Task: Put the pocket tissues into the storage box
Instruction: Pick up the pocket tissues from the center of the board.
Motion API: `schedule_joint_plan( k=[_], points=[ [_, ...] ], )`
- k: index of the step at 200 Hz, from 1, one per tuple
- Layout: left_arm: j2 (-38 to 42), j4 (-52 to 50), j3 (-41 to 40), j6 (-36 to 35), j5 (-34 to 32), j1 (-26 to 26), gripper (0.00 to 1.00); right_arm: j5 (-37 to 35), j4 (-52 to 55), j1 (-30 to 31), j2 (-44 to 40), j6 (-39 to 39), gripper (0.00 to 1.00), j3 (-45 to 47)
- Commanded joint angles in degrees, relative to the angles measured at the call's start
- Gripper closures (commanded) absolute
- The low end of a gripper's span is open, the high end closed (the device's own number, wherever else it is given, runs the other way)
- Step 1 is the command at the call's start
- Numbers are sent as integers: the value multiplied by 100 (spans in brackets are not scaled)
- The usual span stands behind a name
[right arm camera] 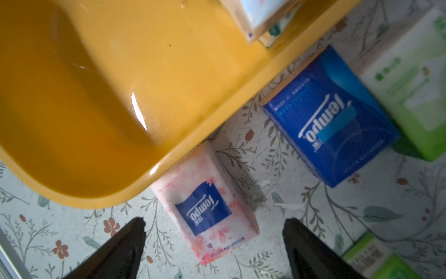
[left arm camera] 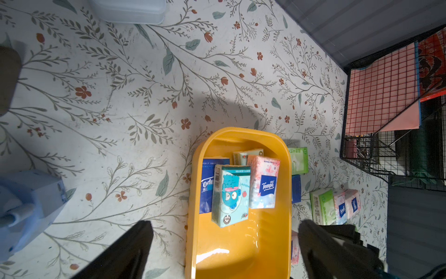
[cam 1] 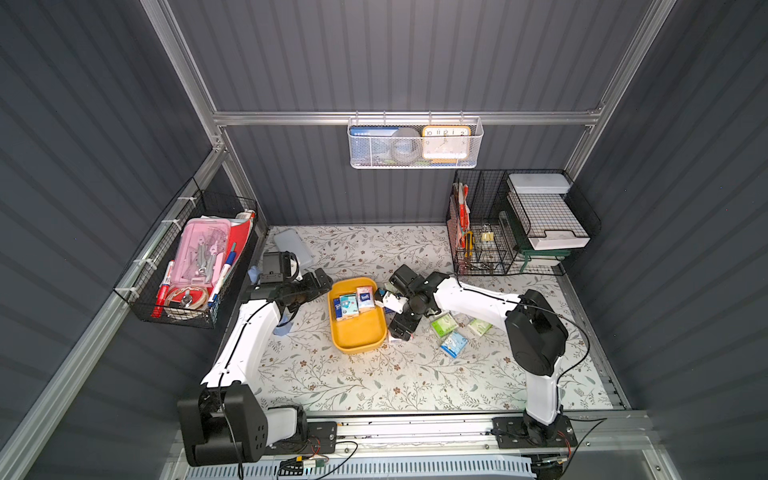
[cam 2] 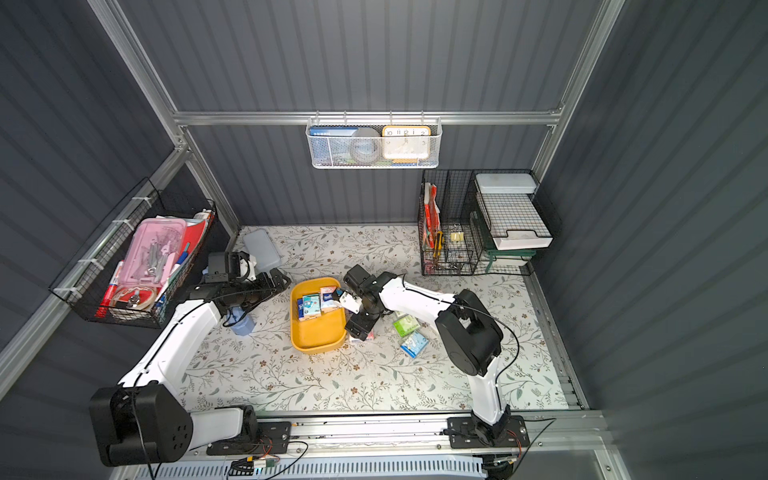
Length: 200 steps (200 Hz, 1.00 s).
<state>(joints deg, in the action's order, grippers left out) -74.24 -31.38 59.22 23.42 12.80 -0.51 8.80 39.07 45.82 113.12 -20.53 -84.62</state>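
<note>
Pink packet (right arm camera: pixel 205 212): on table (cam 1: pixel 374 386), corner hidden under storage box (cam 1: pixel 358 336) right rim | box mid-table, long axis near-far, four pocket tissues (cam 1: pixel 352 302) at far end | left claw (left arm camera: pixel 225 224), right claw (right arm camera: pixel 214 221): wide open, empty

Left arm (cam 1: pixel 245 332) stretches forward, forearm low, wrist turned toward centre. Left gripper (left arm camera: pixel 224 227) jaws wide apart, gripping nothing. Right arm (cam 1: pixel 478 297) reaches across toward centre, wrist bent down. Right gripper (right arm camera: pixel 214 222) jaws spread wide, empty.
</note>
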Motion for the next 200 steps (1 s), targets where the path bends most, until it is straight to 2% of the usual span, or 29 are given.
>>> schedule_joint_plan(
  k=[1, 19, 53, 126, 168, 182, 200],
  points=[
    [-85, -110, 152, -136, -48, -10, 1, 78, 276, 65, 27, -691, 7, 45],
    [-124, -118, 151, -128, -67, -10, 1, 193, 238, 184, -95, -784, 6, 262],
    [-152, -126, 133, -84, -109, -10, 1, -216, -103, 434, -19, -965, 5, 500],
    [-89, -193, 152, -59, -157, -11, 1, -794, -537, 428, 267, -990, 7, 463],
    [-126, -175, 177, -46, -164, -10, 1, -732, -681, 378, 267, -1054, 8, 446],
    [-110, -163, 173, -48, -164, -11, 1, -890, -819, 377, 254, -918, 11, 506],
    [-117, -141, 151, -30, -160, -10, 1, -958, -892, 368, 262, -796, 25, 513]
  ],
)
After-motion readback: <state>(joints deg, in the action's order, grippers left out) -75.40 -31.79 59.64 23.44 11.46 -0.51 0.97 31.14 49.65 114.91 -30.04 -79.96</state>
